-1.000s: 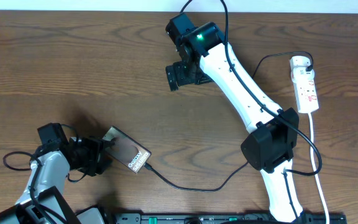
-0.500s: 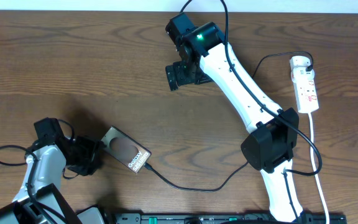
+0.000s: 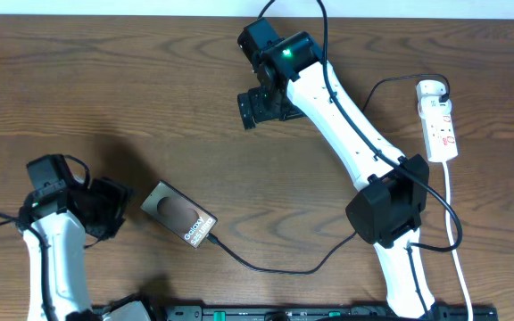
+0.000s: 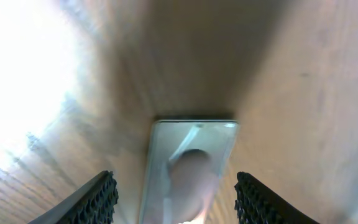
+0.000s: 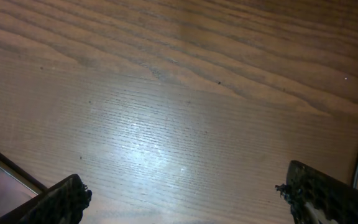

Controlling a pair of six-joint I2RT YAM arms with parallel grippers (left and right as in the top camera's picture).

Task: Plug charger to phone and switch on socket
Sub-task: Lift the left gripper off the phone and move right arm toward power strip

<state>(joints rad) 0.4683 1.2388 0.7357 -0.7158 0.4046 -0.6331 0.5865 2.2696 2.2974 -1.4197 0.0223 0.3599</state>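
The phone (image 3: 179, 214) lies flat on the table at the lower left, bronze face up with white "Galaxy" lettering. The charger (image 3: 275, 269), a thin black cable, ends with its plug tip against the phone's lower right end. My left gripper (image 3: 121, 203) hangs open just left of the phone, apart from it. In the left wrist view the phone (image 4: 191, 162) lies ahead between the spread left gripper (image 4: 174, 186). My right gripper (image 3: 259, 107) stands open over bare wood at the top centre, right gripper (image 5: 188, 199) empty. The socket (image 3: 439, 120) lies at the far right.
The socket's white cord (image 3: 453, 214) runs down the right side past the right arm's black base (image 3: 386, 209). A black cable (image 3: 386, 82) loops from the socket's top end toward the right arm. A dark rail (image 3: 328, 312) lines the front edge.
My left arm has drawn back to the left, away from the phone's left end, with its jaws no wider. The phone, the charger and the right arm have stayed put.
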